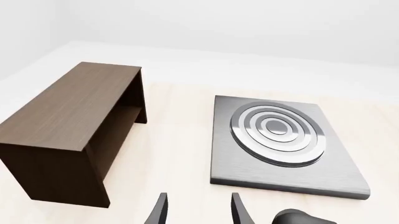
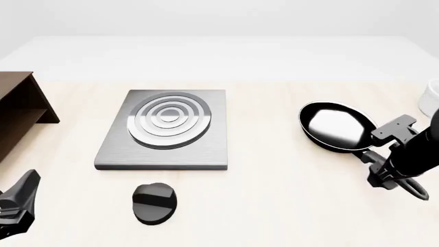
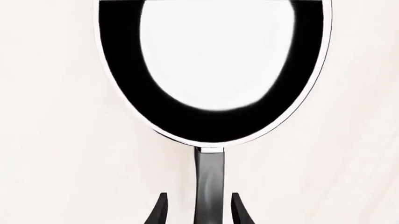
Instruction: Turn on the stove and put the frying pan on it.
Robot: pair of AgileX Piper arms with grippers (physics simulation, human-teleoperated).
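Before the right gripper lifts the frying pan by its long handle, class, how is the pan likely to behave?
The frying pan looks rigid, so it probably won't flex. Held by the handle, its round bowl sits far from the right gripper, so it may droop bowl-first. The glossy finish suggests the handle could twist or slip between the fingers.

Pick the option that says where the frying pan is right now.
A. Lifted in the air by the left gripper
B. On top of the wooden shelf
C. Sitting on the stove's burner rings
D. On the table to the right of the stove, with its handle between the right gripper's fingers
D: the frying pan lies on the table right of the stove, whose rings are bare, and the right gripper straddles its handle.
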